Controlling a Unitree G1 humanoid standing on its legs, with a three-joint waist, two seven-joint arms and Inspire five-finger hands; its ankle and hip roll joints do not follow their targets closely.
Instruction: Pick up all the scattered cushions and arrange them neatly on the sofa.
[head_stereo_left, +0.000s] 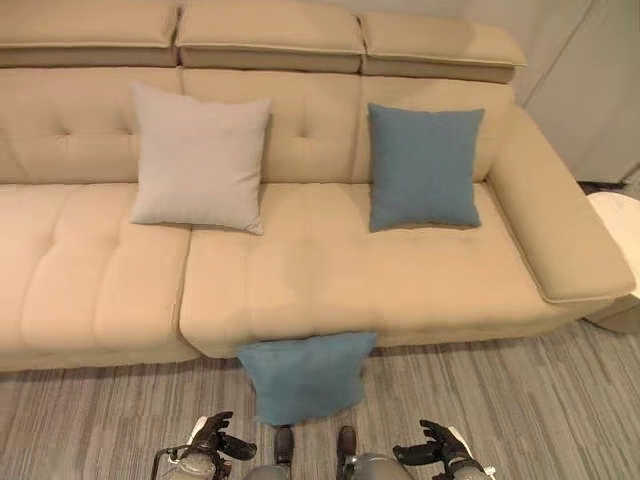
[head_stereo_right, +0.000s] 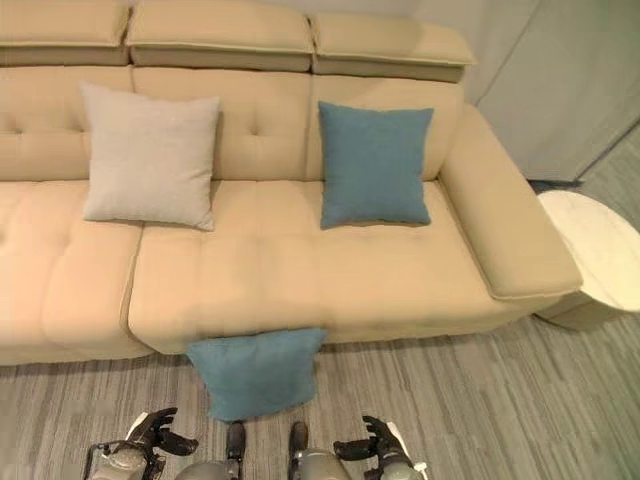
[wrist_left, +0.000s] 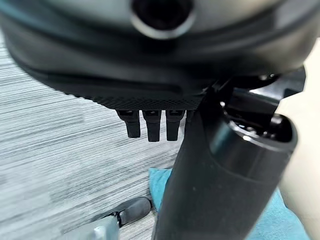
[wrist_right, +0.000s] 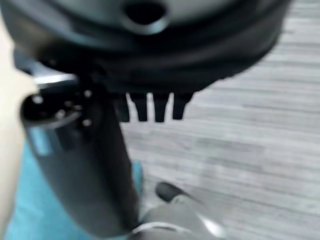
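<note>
Cushions, three. Blue cushion (head_stereo_left: 305, 378) on the grey striped carpet (head_stereo_left: 520, 400), leaning against the front of the beige sofa (head_stereo_left: 330, 270), just ahead of both hands and between them; same cushion seen past the left hand's fingers (wrist_left: 150, 127) in the left wrist view and beside the right hand's thumb in the right wrist view. Second blue cushion (head_stereo_left: 425, 168) upright against the sofa backrest, well beyond the right hand, toward the armrest (head_stereo_left: 560, 230). Light grey cushion (head_stereo_left: 200, 158) upright against the backrest, well beyond the left hand, tilted slightly, straddling the seam between two seats. Sofa tufted, with three raised headrest sections (head_stereo_left: 270, 35) along the top. Round white side table (head_stereo_right: 595, 250) beside the armrest, far out past the right hand. Pale wall panels (head_stereo_right: 540, 90) behind. Left hand (head_stereo_left: 215, 440) low at the near edge, over the carpet, fingers relaxed and spread, thumb apart, holding nothing, touching nothing. Right hand (head_stereo_left: 435, 445) likewise low over the carpet, fingers loosely spread, black thumb apart, empty, clear of the nearby cushion.
</note>
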